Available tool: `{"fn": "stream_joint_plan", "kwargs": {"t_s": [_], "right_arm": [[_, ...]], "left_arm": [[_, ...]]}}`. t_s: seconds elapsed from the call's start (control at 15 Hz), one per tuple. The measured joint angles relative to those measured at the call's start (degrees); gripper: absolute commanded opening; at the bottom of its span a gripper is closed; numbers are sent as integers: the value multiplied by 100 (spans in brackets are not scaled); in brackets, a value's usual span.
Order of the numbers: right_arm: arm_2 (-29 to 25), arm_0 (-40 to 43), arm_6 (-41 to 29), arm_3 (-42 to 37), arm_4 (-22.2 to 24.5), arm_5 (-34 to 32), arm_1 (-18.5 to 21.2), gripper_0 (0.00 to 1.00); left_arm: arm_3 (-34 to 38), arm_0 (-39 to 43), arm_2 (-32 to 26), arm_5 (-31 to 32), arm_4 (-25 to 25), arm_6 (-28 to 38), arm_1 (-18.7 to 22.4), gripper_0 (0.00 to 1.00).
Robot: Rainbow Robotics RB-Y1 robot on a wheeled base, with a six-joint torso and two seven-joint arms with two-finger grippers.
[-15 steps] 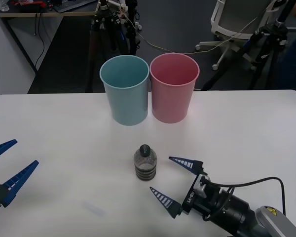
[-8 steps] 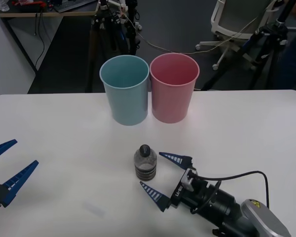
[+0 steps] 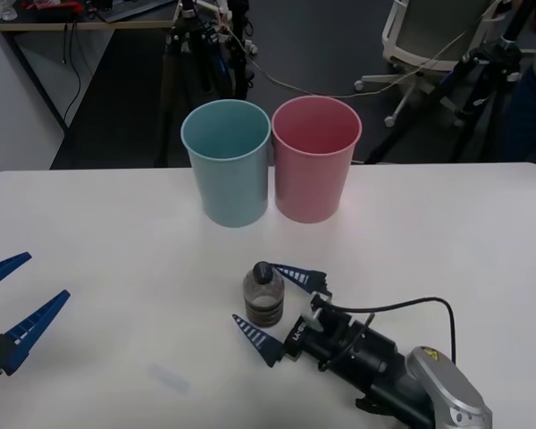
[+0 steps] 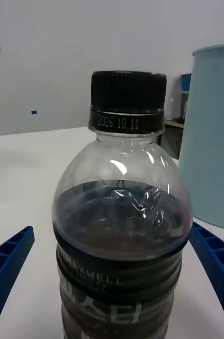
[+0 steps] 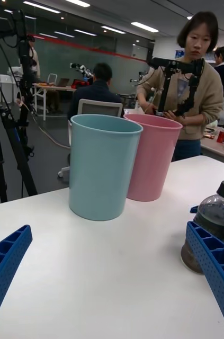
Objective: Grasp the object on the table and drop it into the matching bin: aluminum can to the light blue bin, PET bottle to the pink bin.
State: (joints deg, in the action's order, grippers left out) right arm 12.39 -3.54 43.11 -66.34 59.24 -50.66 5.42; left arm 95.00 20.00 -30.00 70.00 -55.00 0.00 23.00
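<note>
The PET bottle (image 3: 263, 293), small and squat with a dark cap and dark liquid, stands upright on the white table (image 3: 89, 223). My right gripper (image 3: 254, 292) is open, one blue finger on each side of the bottle. In the right wrist view the bottle (image 4: 122, 212) stands between the fingers (image 4: 6, 270), with gaps on both sides. The light blue bin (image 3: 226, 161) and the pink bin (image 3: 314, 157) stand side by side behind it. My left gripper (image 3: 47, 275) is held open above the table's left edge. Its wrist view shows both bins (image 5: 104, 164) (image 5: 151, 156) and the bottle (image 5: 215, 222).
Camera tripods (image 3: 196, 45) and an office chair (image 3: 429, 45) stand on the floor beyond the table's far edge. People (image 5: 199, 79) stand in the room behind the bins, away from the table. A faint mark (image 3: 171, 378) lies on the table's near part.
My right gripper has slid forward and to the left along the table, so its open fingers now flank the bottle. The bottle, the bins and the left arm have not moved.
</note>
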Motion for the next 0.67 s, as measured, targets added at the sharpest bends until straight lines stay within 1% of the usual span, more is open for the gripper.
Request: {"fn": "stream_joint_plan", "kwargs": {"t_s": [0.2, 0.6, 0.67], "right_arm": [[-68, -104, 47, 103, 3, 81, -84, 100], [-25, -172, 29, 107, 8, 203, -156, 100], [-13, -173, 21, 106, 8, 205, -174, 68]], "left_arm": [[0, 0, 0, 0, 0, 0, 0, 100], [0, 0, 0, 0, 0, 0, 0, 100], [0, 0, 0, 0, 0, 0, 0, 100]]}}
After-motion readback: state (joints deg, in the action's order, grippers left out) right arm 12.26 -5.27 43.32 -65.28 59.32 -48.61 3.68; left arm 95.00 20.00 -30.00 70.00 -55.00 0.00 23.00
